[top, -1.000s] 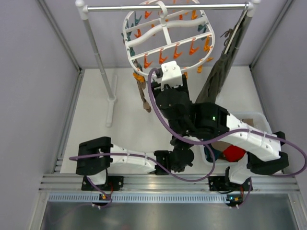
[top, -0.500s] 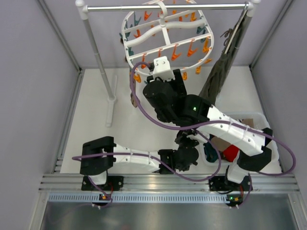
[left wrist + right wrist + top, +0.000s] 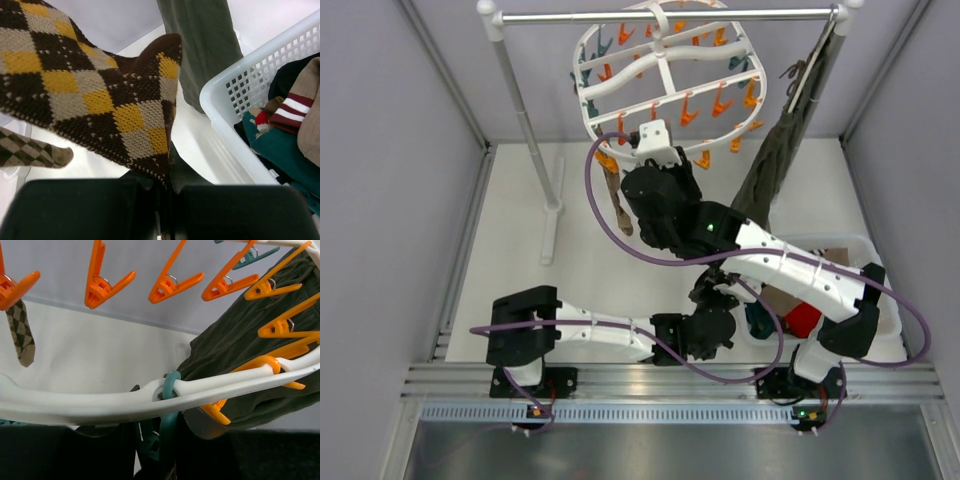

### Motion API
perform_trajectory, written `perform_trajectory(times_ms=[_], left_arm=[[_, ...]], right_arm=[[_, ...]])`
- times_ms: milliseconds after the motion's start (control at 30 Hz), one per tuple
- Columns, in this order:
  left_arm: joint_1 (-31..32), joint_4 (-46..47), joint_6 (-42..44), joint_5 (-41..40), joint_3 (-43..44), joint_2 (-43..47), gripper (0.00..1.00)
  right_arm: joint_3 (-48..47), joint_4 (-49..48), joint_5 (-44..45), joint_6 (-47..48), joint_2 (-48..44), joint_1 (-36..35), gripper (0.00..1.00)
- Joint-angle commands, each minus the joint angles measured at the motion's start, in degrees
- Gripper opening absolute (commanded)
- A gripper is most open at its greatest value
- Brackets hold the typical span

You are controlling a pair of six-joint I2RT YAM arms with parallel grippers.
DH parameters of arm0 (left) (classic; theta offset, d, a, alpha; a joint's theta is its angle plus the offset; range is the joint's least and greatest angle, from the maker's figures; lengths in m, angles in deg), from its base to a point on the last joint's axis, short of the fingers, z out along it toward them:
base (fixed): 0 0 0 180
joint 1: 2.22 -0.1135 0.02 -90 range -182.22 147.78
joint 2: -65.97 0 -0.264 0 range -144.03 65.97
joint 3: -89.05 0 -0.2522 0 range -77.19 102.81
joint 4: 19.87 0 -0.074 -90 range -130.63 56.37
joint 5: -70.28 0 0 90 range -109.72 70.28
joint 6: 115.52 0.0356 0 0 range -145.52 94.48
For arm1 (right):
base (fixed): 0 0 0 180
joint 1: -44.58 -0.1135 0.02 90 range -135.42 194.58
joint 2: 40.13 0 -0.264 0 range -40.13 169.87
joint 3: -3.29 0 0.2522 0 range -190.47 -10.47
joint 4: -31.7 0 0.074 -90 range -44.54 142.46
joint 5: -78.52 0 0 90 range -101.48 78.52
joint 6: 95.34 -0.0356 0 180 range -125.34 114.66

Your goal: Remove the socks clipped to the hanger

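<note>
The left pincer point(image 3: 169, 189) is clamped tight on the edge of a knitted argyle sock point(image 3: 100, 95), brown with tan and yellow diamonds, which fans out above the fingers. Just to its right stands a white lattice plastic basket point(image 3: 235, 100) on the smooth white worktop point(image 3: 192, 137); inside lie a brown striped-cuff sock point(image 3: 295, 110) and teal cloth point(image 3: 280, 150). Beyond the pincer hangs a limp olive garment point(image 3: 205, 45).

The right pincer point(image 3: 160, 442) sits directly under the hanger point(image 3: 75, 405), against its curved white plastic rim, with a teal clip point(image 3: 172, 385) dangling between its dark fingers; I cannot tell whether they grip it. Above it splay glossy orange clips point(image 3: 105, 285), the leftmost holding a second argyle sock point(image 3: 21, 332).
</note>
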Motion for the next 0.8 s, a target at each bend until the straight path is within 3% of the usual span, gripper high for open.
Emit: perform_trajectory(times_ms=[0, 67, 200, 367, 567, 600, 667, 700, 733, 767], left_arm=[[0.36, 1.26, -1.42, 1.28, 1.20, 0.87, 0.00], [0.18, 1.26, -2.73, 2.07, -0.02, 1.56, 0.00], [0.00, 1.17, -5.72, 4.27, -2.75, 2.71, 0.00], [-0.17, 1.08, -9.15, 6.56, -6.88, 5.78, 0.00], [-0.08, -0.85, -16.09, 15.67, -15.22, 17.72, 0.00], [-0.08, -0.94, -17.49, 17.44, -16.63, 19.39, 0.00], [-0.08, -1.55, -18.38, 21.13, -19.36, 23.78, 0.00], [-0.08, -1.73, -19.17, 21.85, -20.06, 25.11, 0.00], [-0.08, -1.99, -19.44, 22.64, -20.68, 26.34, 0.00], [-0.08, -2.95, -19.61, 23.34, -21.64, 28.27, 0.00]], right_arm=[[-1.16, -8.24, 1.46, 4.09, -1.52, -0.41, 0.24], [-2.30, -8.15, 1.20, 4.53, -0.99, -0.94, 0.13], [-3.44, -7.45, -0.82, 3.66, -0.90, -1.64, 0.04], [-3.18, -4.03, -6.17, -0.82, -2.47, -1.64, 0.09], [-0.90, 0.19, -18.38, -7.15, -6.25, -1.64, 0.42], [0.50, 0.28, -19.88, -7.42, -6.96, -1.90, 0.55], [1.91, 0.89, -23.04, -8.56, -9.15, -2.25, 0.72], [3.48, 1.25, -24.54, -9.69, -9.94, -2.52, 0.92], [4.37, 1.60, -26.21, -10.32, -11.78, -2.52, 0.99], [5.42, 1.86, -29.01, -10.93, -12.84, -2.52, 0.99]])
